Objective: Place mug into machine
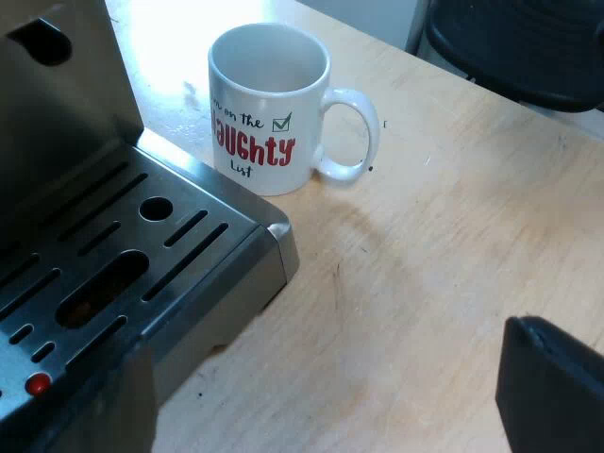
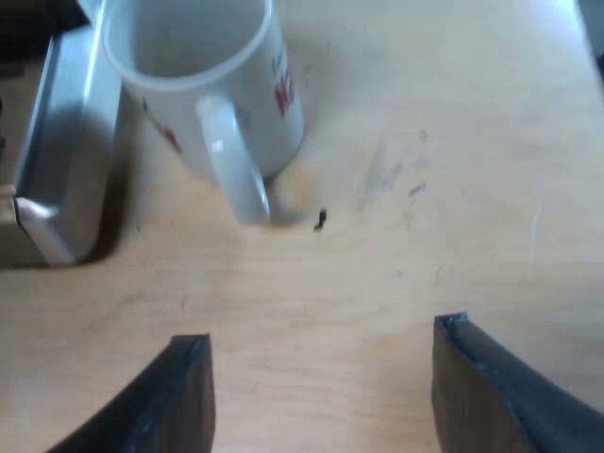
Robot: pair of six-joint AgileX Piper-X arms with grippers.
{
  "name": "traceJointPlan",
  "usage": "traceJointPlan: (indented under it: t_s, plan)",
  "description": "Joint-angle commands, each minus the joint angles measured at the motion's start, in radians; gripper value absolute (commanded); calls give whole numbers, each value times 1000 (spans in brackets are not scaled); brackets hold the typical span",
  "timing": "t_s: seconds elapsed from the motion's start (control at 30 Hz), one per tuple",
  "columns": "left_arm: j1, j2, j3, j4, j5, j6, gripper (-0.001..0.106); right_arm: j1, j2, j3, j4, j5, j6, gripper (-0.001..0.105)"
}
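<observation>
Right wrist view: white printed ceramic mug (image 2: 198, 75) stands ahead of released right pincer (image 2: 326, 396), handle pointing toward it.

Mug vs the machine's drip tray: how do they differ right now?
The mug is white with red and black lettering; the drip tray is grey metal cut with slots. The mug is a tall round cup with a looped handle; the drip tray is low and flat with a squared corner. The mug stands on the table beside the drip tray, not on it. Shared: both sit on the same wooden table.
</observation>
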Motion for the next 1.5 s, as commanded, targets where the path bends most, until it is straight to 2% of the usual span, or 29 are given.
traceJointPlan:
  t_s: [0.03,0.3,0.57,0.73,1.0,1.1,1.23,1.4,1.5]
  plan:
    - [-5,-5,-9,-41,-9,-12,78,2,-1,45,-57,-13,-8,53]
    - [-5,-5,-9,-79,-9,-12,78,2,-1,248,-361,-148,-8,53]
    - [-5,-5,-9,-78,-9,-12,78,2,-1,430,-664,-154,-11,52]
    - [-5,-5,-9,-78,-9,-12,78,2,-1,435,-720,-83,-14,52]
    - [-5,-5,-9,-78,-9,-12,78,2,2,436,-779,-115,-8,53]
    - [-5,-5,-9,-78,-9,-12,78,14,29,436,-796,-120,9,61]
    - [-5,-5,-9,-78,-9,-12,78,74,88,436,-858,-87,7,62]
    - [-5,-5,-9,-78,-9,-12,78,187,195,436,-973,65,7,62]
    - [-5,-5,-9,-78,-9,-12,78,231,272,436,-1068,108,7,62]
